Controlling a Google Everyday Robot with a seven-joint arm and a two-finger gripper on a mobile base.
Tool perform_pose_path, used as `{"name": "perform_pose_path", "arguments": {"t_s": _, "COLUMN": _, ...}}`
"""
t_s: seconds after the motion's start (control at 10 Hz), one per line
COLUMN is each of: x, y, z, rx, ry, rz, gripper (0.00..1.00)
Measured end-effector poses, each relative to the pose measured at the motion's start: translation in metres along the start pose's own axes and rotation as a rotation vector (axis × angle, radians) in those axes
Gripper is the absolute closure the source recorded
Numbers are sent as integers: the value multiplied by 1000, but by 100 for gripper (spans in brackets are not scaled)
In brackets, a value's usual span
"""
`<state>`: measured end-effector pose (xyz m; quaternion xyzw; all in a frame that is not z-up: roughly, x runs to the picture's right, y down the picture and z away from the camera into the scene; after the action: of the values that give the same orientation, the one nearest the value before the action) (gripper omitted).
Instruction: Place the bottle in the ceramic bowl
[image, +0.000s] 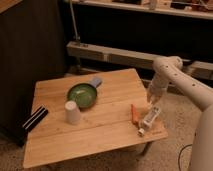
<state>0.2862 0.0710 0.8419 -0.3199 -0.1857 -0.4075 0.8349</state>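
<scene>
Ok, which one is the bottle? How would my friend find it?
Look at the wooden table, near its right edge. The bottle lies there, slim and white, right by the robot's pincer. The stick beside it is orange, and the white cup further left stands up.

White bottle (150, 120) lying front-right, tool (152, 103) just above; green ceramic bowl (82, 95) centre-left.

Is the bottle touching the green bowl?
Apart. The camera view shows bare table between the bottle, lying near the right edge by the pincer, and the bowl.

White rounded arm links (192, 92), bulbous elbow joint (168, 67), pincer (152, 103) at the tip.
</scene>
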Motion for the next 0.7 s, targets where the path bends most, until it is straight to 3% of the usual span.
{"name": "perform_pose_path", "arguments": {"t_s": 0.4, "x": 2, "y": -2, "z": 4, "rx": -23, "ry": 7, "rz": 18, "gripper": 69}}
{"name": "perform_pose_path", "arguments": {"t_s": 0.6, "x": 1, "y": 2, "z": -3, "rx": -23, "ry": 25, "rz": 18, "gripper": 78}}
{"name": "perform_pose_path", "arguments": {"t_s": 0.7, "x": 1, "y": 6, "z": -9, "rx": -23, "ry": 36, "rz": 18, "gripper": 74}}
